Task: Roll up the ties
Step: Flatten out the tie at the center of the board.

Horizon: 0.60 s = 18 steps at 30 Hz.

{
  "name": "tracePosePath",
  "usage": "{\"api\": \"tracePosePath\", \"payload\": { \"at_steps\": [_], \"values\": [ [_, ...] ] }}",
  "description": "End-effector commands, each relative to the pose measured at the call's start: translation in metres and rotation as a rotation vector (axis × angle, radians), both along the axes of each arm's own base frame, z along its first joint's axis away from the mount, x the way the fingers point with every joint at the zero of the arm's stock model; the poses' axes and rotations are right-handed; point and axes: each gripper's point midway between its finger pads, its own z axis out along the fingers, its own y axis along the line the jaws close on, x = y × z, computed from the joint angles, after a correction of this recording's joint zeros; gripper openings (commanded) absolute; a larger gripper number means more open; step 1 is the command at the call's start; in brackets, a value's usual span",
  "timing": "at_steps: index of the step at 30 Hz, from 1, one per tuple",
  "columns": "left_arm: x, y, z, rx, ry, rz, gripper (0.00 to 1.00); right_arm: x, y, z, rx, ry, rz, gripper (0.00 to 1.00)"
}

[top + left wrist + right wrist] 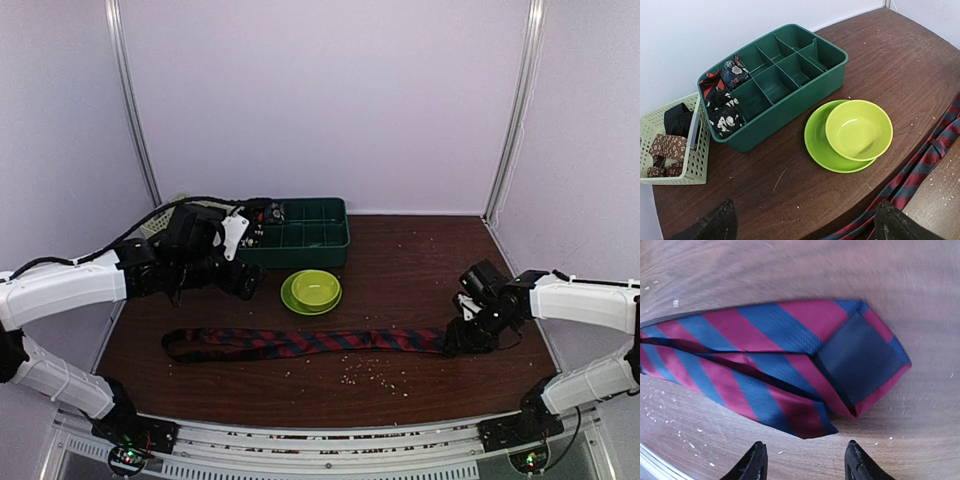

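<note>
The striped tie [300,343] lies flat and stretched out across the front of the brown table [420,260], red and navy bars running its whole length, one end near the left side, the broad end [765,355] out on the right. And there's the right gripper [465,330], down low right at that broad end. From its wrist view the gripper [805,460] has its two fingers apart with bare wood between them, the tie's pointed tip just ahead of the tips and not held (dark lining showing on that end). Over on the left, the left gripper [240,278] hangs above the table behind the tie, and its own camera shows the left gripper [805,227] spread wide, holding nothing, the tie [920,170] slipping past at the lower right. Behind sits the lime bowl [858,129] on its plate [817,145], then the dark green divided tray [790,75] with patterned fabric rolls [725,100] in its end compartments, and a pale basket [670,145] beside it. White specks [370,372] dot the wood near the tie.
</note>
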Motion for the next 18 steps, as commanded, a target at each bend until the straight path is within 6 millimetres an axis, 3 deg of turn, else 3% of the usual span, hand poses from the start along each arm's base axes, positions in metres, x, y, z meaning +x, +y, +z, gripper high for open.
{"api": "tracePosePath", "payload": {
  "at_steps": [1,6,10,16,18],
  "values": [
    [0.006,-0.006,0.006,-0.029,-0.009,-0.006,0.98,0.004,0.000,-0.007,0.036,-0.013,-0.100,0.52],
    [0.005,-0.004,0.009,-0.034,-0.018,0.002,0.98,0.008,-0.001,-0.020,0.020,-0.012,-0.110,0.49],
    [0.006,-0.003,0.010,-0.030,-0.022,0.008,0.98,0.013,0.006,-0.022,0.040,0.001,-0.099,0.31],
    [0.006,-0.001,0.006,-0.021,-0.015,0.012,0.98,0.014,0.011,0.001,0.081,-0.035,-0.092,0.00],
    [0.006,-0.001,0.004,-0.015,-0.010,0.011,0.98,0.018,0.012,0.014,0.088,-0.059,-0.080,0.00]
  ]
}}
